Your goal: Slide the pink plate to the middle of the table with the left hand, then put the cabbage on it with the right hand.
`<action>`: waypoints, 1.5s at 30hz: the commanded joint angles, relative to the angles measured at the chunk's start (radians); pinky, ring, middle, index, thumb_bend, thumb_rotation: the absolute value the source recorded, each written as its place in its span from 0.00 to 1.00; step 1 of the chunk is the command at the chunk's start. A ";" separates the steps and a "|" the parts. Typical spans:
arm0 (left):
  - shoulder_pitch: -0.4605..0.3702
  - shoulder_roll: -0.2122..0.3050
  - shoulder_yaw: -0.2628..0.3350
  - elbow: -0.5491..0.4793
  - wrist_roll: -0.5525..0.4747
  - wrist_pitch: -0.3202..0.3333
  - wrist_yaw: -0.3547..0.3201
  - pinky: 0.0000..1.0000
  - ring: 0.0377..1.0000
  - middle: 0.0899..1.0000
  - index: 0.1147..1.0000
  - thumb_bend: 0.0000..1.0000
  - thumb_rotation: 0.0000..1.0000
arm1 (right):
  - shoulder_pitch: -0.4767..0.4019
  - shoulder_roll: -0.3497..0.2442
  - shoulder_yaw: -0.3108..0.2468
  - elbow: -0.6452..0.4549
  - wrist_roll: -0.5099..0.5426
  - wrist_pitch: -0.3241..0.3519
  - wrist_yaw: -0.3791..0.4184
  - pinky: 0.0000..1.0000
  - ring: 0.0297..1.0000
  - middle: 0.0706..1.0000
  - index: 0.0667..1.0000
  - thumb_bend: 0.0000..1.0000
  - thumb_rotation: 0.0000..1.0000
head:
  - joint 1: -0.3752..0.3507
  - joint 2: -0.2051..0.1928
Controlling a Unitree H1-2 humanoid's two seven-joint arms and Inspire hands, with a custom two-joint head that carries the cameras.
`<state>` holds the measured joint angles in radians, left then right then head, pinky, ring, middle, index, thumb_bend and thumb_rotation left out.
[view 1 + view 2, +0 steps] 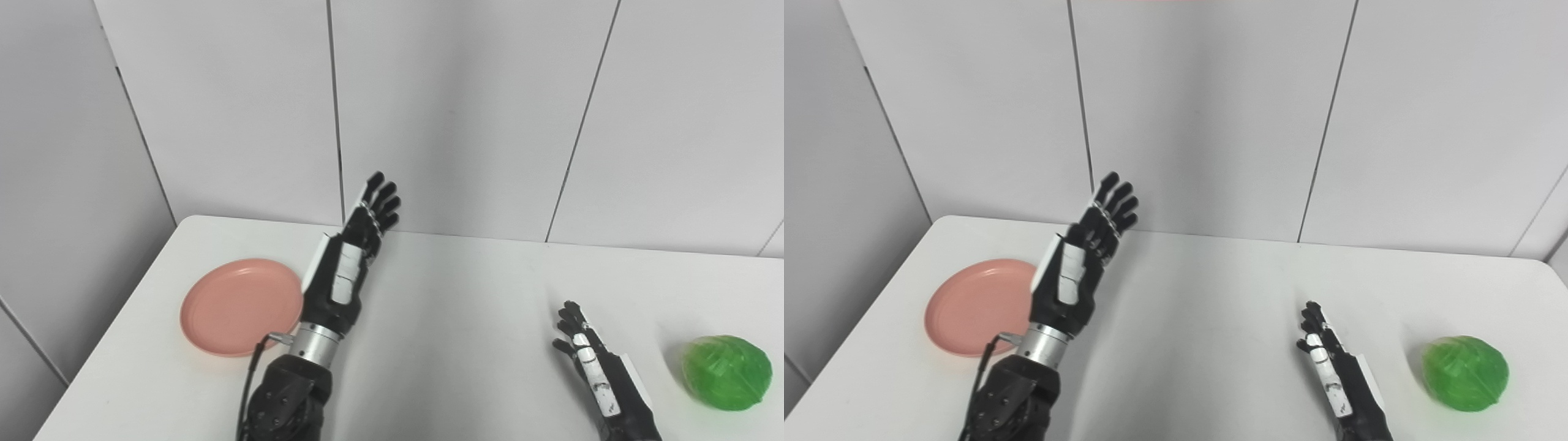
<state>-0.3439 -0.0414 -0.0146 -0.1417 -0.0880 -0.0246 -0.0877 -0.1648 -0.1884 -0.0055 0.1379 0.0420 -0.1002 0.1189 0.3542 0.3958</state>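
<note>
Fingers of the left hand [352, 263] stretch straight, holding nothing, raised just beside the pink plate [236, 306] at 9 o'clock on the table [453, 318]. Right hand [597, 367], fingers extended and empty, waits near the cabbage [727, 372] at 4 o'clock.

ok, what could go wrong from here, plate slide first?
1. The left hand is raised, open, right of the pink plate; it must get round the plate's left side or it may push it outward, toward the table edge.
2. The cabbage looks round and glossy; the open right hand could nudge it rolling toward the right edge.
</note>
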 commanded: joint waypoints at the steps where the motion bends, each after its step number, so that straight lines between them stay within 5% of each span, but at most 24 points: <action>1: -0.035 0.018 0.022 -0.046 0.003 -0.002 0.018 0.97 0.95 0.96 0.97 0.88 1.00 | -0.003 -0.019 -0.010 0.017 -0.004 -0.002 0.005 0.97 0.95 0.95 0.97 0.38 1.00 | 0.004 -0.001; 25: -0.042 0.175 0.249 -0.022 -0.086 -0.044 0.093 0.97 0.96 0.97 0.97 0.85 0.99 | 0.018 -0.009 -0.015 -0.088 0.032 0.100 0.019 1.00 1.00 1.00 1.00 0.26 1.00 | 0.067 -0.006; 32: -0.054 0.192 0.301 0.033 -0.071 -0.060 0.148 0.95 0.95 0.96 0.95 0.85 0.97 | 0.018 -0.007 -0.022 -0.078 0.049 0.083 0.026 1.00 1.00 1.00 1.00 0.27 1.00 | 0.089 -0.005; 45: -0.087 0.234 0.348 0.190 -0.111 -0.107 0.150 0.96 0.95 0.96 0.96 0.88 0.98 | 0.020 -0.012 -0.017 -0.107 0.048 0.113 0.030 1.00 1.00 1.00 1.00 0.31 1.00 | 0.103 -0.002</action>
<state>-0.3867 0.1672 0.3341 0.0583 -0.1885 -0.0908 0.0644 -0.1497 -0.1917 -0.0169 0.0531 0.0895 -0.0098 0.1456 0.4587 0.3927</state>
